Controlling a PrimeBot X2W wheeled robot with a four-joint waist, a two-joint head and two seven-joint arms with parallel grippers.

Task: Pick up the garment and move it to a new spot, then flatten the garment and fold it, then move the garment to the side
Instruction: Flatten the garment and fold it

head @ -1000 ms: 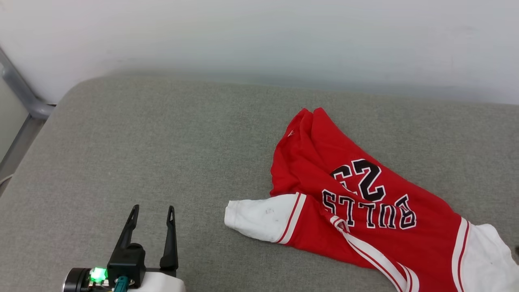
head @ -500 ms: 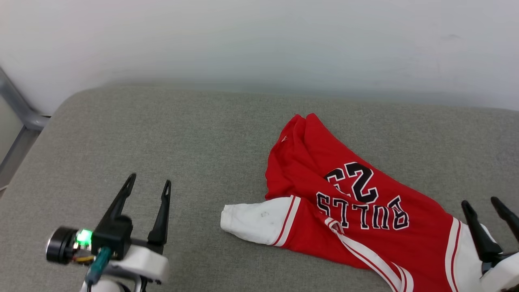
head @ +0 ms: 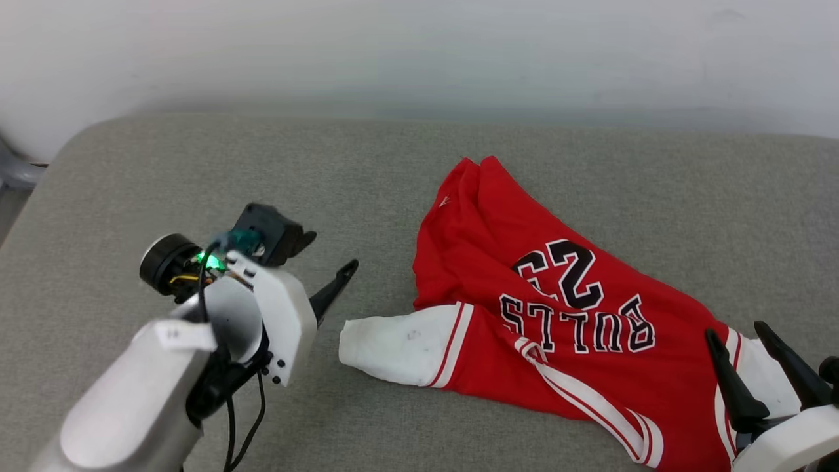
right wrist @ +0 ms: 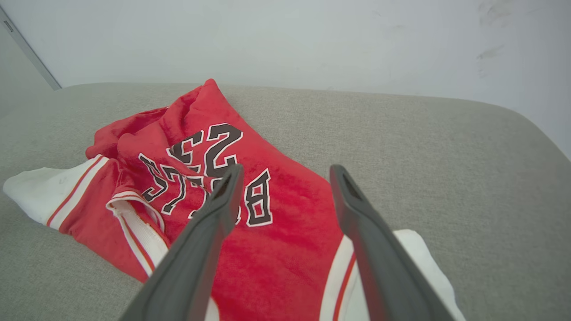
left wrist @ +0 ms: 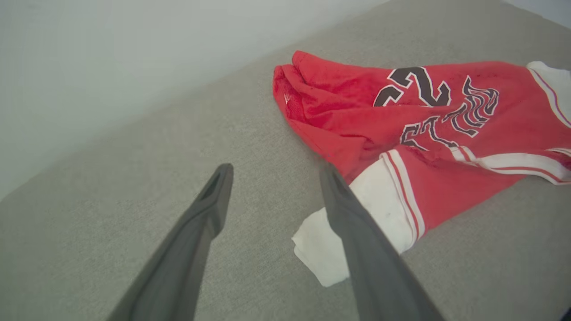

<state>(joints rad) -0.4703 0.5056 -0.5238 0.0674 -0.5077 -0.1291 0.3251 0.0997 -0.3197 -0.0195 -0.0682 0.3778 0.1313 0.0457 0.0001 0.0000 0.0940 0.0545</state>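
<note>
— Where does the garment (head: 557, 308) lie?

— Crumpled on the grey cushion (head: 196, 164), right of the middle, below the pale wall (head: 419, 52). Its "23" and lettering read upside down in the head view. One white sleeve (head: 393, 344) sticks out to the robot's left; the other sleeve (right wrist: 415, 254) lies at the right end. The head camera has shifted since a second ago, but the shirt's folds look the same.

— And the left gripper (left wrist: 275, 171)?

— A second ago it sat low at the left, fingers pointing up the view. Now the arm has risen and swung in, and the fingers point toward the near white sleeve. They are spread wide with nothing between them.

— The right gripper (head: 735, 330)?

— Out of the head view a second ago, at the lower right edge half a second ago, and now further in, over the shirt's right end by the other sleeve. Its fingers also stand wide apart, gripping nothing.
</note>
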